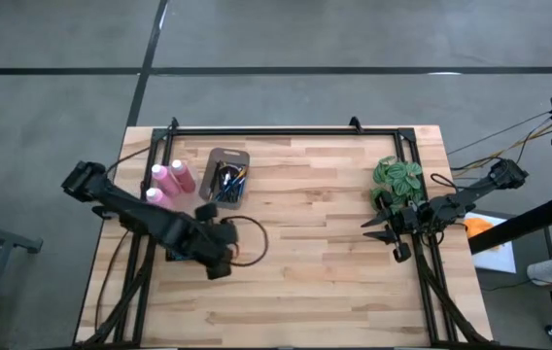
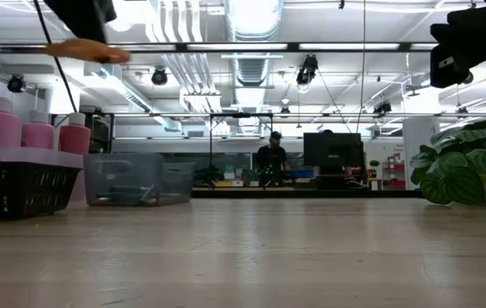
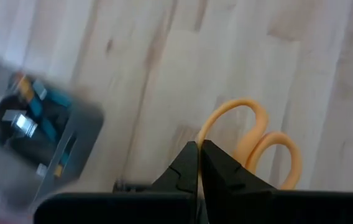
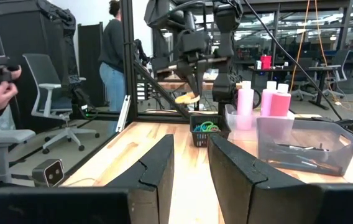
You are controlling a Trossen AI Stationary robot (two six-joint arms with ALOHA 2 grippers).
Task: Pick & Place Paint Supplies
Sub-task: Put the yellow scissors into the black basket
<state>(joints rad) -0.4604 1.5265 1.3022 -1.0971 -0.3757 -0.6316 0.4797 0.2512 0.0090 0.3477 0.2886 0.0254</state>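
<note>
My left gripper (image 1: 223,248) hangs above the table's near left part, shut on a pair of orange-handled scissors (image 3: 245,101). In the right wrist view the scissors (image 4: 187,98) hang over a small black basket (image 4: 205,132). Thin paintbrushes (image 1: 227,183) lie in a clear bin (image 1: 227,160) at the far left. Three pink bottles (image 1: 172,177) with white caps stand upright beside it. My right gripper (image 4: 190,162) waits open at the right edge, next to the plant, with nothing between its fingers. My left gripper has the scissors pinched between its two shut fingers (image 3: 186,165), which slant steeply down from above. The two orange handle loops (image 3: 209,127) stick out past the fingertips. The fingers hide the spot they are on. The scissors are lifted clear of the table, roughly level (image 2: 85,50).
A green leafy plant (image 1: 397,180) stands at the table's right, close to my right arm. A black frame (image 1: 286,129) runs along the far and side edges. The middle and near wood of the table (image 1: 315,282) is bare. People show in the room beyond.
</note>
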